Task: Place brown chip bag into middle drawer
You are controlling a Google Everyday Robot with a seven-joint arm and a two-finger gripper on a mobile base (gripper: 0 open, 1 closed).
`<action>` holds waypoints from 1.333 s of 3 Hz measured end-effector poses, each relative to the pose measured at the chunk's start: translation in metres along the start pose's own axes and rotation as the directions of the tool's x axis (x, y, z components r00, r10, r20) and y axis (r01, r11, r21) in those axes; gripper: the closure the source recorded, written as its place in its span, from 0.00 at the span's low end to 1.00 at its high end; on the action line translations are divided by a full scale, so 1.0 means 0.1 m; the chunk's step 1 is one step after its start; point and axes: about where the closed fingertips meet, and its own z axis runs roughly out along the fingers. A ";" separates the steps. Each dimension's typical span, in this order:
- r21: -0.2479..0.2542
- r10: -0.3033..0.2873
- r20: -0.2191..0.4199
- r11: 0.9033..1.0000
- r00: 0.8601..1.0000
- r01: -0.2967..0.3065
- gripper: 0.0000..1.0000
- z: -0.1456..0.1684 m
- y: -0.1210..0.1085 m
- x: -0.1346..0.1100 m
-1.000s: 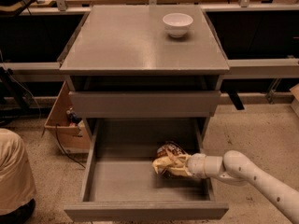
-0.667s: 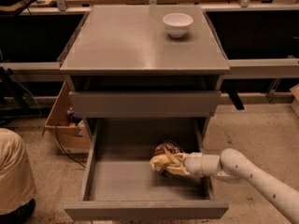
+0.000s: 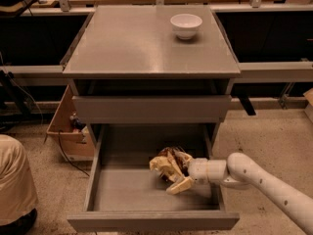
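Observation:
The brown chip bag (image 3: 172,156) lies crumpled on the floor of the pulled-out middle drawer (image 3: 128,191), right of its middle. My gripper (image 3: 164,176) reaches into the drawer from the right on a white arm (image 3: 274,185). Its pale fingers (image 3: 179,184) stand spread around the right side of the bag, open. Part of the bag is hidden behind them.
A small white bowl (image 3: 186,25) stands on the grey cabinet top (image 3: 142,43) at the back right. The other grey drawer front (image 3: 151,109) above is closed. A cardboard box (image 3: 64,133) stands left of the cabinet. A tan-clad shape (image 3: 14,185) is at the bottom left.
My gripper has shifted slightly left inside the drawer, and its fingers have spread apart around the bag, which now rests on the drawer floor.

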 end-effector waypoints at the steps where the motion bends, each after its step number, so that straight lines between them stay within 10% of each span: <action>1: -0.030 0.023 0.025 0.999 0.999 -0.022 0.00 -0.10 0.20 -0.29; 4: 0.031 -0.032 -0.032 0.999 0.999 0.033 0.00 -1.36 0.34 -0.82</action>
